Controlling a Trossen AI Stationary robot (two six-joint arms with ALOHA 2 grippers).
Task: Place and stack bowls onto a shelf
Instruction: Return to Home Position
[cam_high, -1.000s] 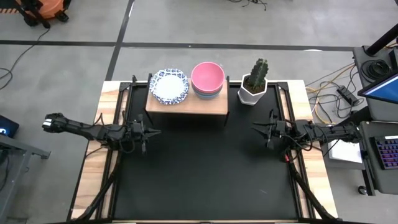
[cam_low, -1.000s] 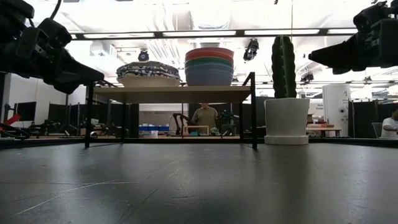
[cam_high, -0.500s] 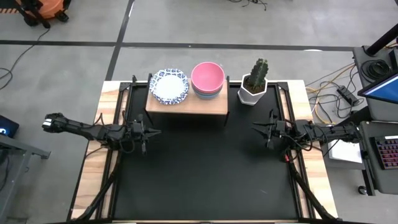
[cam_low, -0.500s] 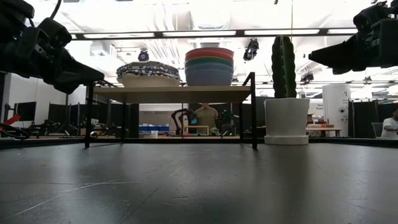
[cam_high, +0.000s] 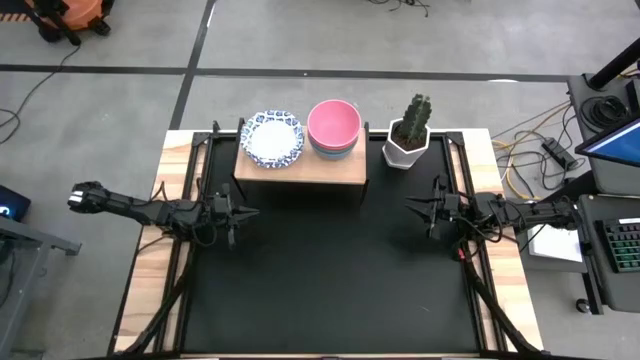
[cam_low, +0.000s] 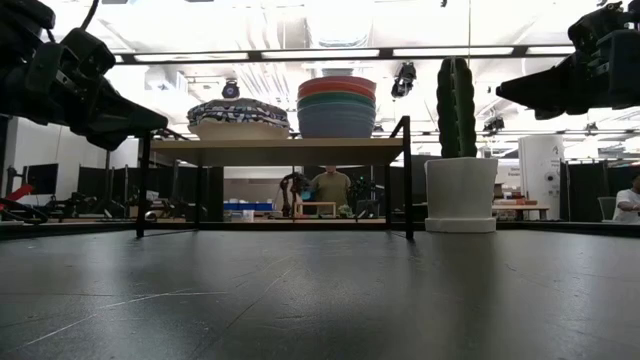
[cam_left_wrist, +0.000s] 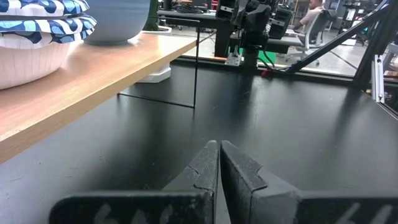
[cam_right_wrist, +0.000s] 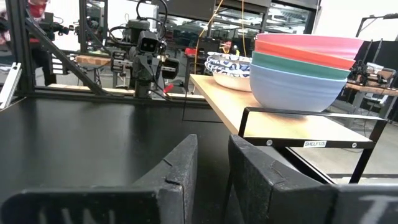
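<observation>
The light-wood shelf (cam_high: 300, 168) stands at the table's far side. On its top rest two stacks: the white bowls with blue patterned rims (cam_high: 272, 138) toward the left, and the plain bowls (cam_high: 333, 127) with the pink one on top, blue lowest (cam_low: 336, 107). My left gripper (cam_high: 248, 211) hovers shut near the shelf's left front corner, its fingers together in its wrist view (cam_left_wrist: 219, 148). My right gripper (cam_high: 410, 205) hovers to the right of the shelf, with a narrow gap between its fingers (cam_right_wrist: 211, 142). Both touch nothing.
A white faceted pot with a cactus (cam_high: 408, 140) stands on the table just right of the shelf. The black tabletop (cam_high: 330, 270) stretches from the shelf to the near edge. A person (cam_low: 327, 188) shows in the room behind the shelf.
</observation>
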